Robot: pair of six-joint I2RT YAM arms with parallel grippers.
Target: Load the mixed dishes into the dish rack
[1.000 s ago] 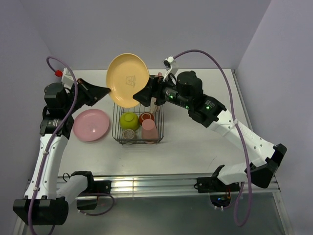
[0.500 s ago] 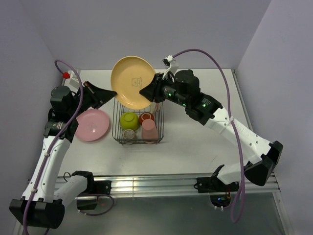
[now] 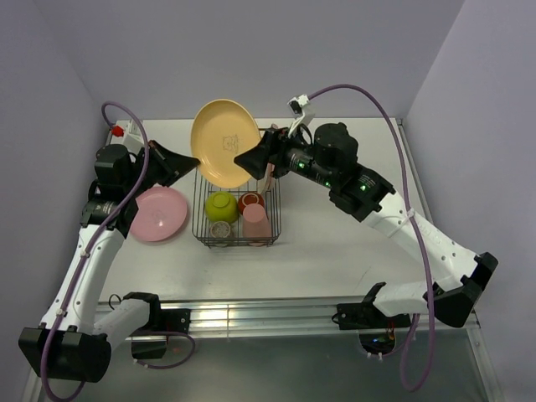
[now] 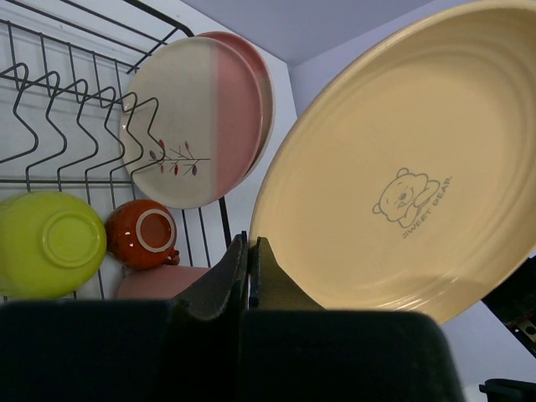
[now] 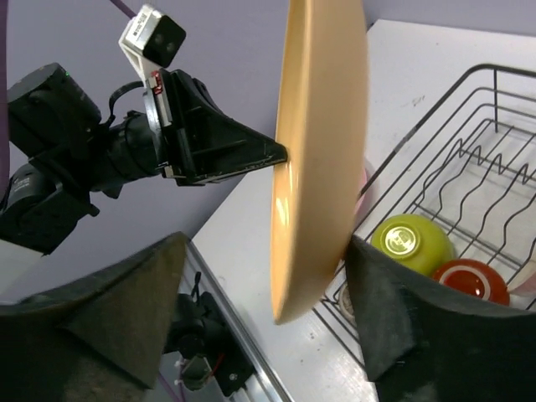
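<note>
The orange-yellow plate [image 3: 224,141] hangs tilted on edge above the far end of the dish rack [image 3: 201,219]. My left gripper [image 3: 194,159] is shut on its left rim, which also shows in the left wrist view [image 4: 249,249]. My right gripper [image 3: 251,159] is open, its fingers [image 5: 126,310] standing wide on either side of the plate's edge [image 5: 318,151] without touching it. In the rack stand the cream-pink twig plate [image 4: 188,134] and a pink plate [image 4: 258,79] behind it. The lime-green bowl [image 3: 221,206], red-brown mug [image 3: 250,202], salmon-pink cup [image 3: 255,223] and small grey-beige cup [image 3: 220,229] also sit in it.
A pink plate [image 3: 157,213] lies flat on the white table [image 3: 335,243] left of the rack. Lilac walls close the table at the back and on both sides. The arms' purple cables arch above the table.
The left arm has carried the orange-yellow plate a little to the right and lower, toward the right gripper. The right gripper's open fingers now straddle the plate's right edge.
</note>
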